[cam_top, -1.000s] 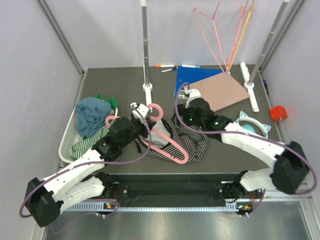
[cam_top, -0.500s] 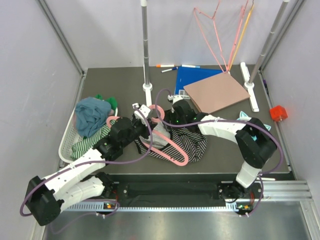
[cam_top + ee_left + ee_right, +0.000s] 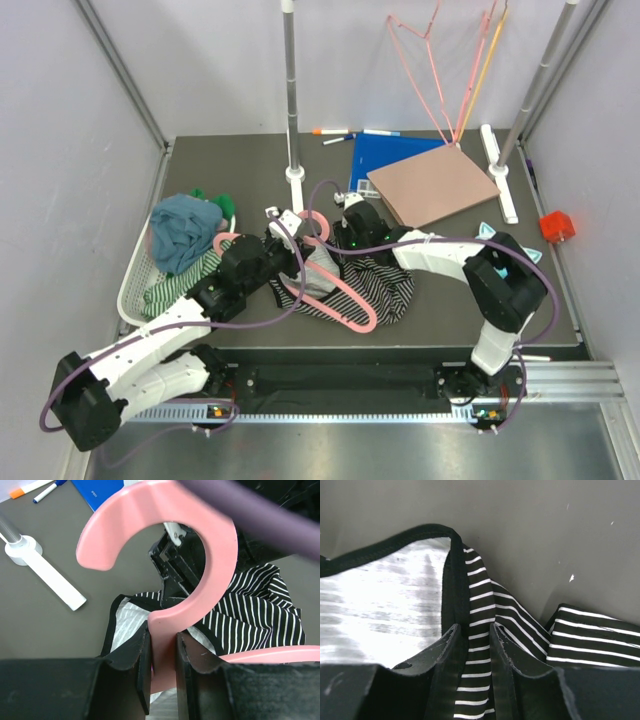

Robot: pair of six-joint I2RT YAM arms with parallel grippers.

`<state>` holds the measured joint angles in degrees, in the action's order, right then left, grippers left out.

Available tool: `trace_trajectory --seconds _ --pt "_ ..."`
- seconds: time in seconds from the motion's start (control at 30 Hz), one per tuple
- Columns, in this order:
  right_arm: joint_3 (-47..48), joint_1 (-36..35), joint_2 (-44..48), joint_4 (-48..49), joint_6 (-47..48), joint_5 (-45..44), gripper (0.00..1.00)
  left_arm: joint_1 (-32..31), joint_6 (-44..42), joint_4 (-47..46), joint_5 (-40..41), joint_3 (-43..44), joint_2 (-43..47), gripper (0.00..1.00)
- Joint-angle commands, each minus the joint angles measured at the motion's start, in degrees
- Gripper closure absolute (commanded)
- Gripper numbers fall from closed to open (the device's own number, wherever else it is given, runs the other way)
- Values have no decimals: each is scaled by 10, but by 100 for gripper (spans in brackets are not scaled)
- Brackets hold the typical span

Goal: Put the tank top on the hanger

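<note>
Right fingers [image 3: 445, 655] moved in, pinching tank top [image 3: 485, 605] strap, left fingers [image 3: 125, 672] clamping hanger [image 3: 212, 545] neck, basket [image 3: 128, 290] alongside

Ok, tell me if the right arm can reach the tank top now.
Likely yes: the right claw sits on the tank top, striped fabric pinched in its grip, nothing in the way.
</note>
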<state>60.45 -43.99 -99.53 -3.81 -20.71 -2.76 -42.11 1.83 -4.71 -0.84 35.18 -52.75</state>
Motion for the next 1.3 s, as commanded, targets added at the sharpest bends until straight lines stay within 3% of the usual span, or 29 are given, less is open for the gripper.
trace_trajectory --seconds 0.0,0.13,0.3,0.4,0.73,1.27 --pt "24 4 -14 17 5 4 70 -4 4 -12 -3 3 15 100" --pt "24 4 -18 14 6 3 72 -5 4 -12 -4 3 17 100" --pt "22 5 -7 11 8 1 100 -6 3 -11 1 2 20 100" --pt "22 5 10 6 15 -3 100 -7 3 -10 3 3 21 100" --pt "-45 5 129 -54 26 -79 100 -7 14 -10 123 -9 57 100" --pt "-197 3 284 -86 -24 -52 100 -7 35 -58 204 -65 153 100"
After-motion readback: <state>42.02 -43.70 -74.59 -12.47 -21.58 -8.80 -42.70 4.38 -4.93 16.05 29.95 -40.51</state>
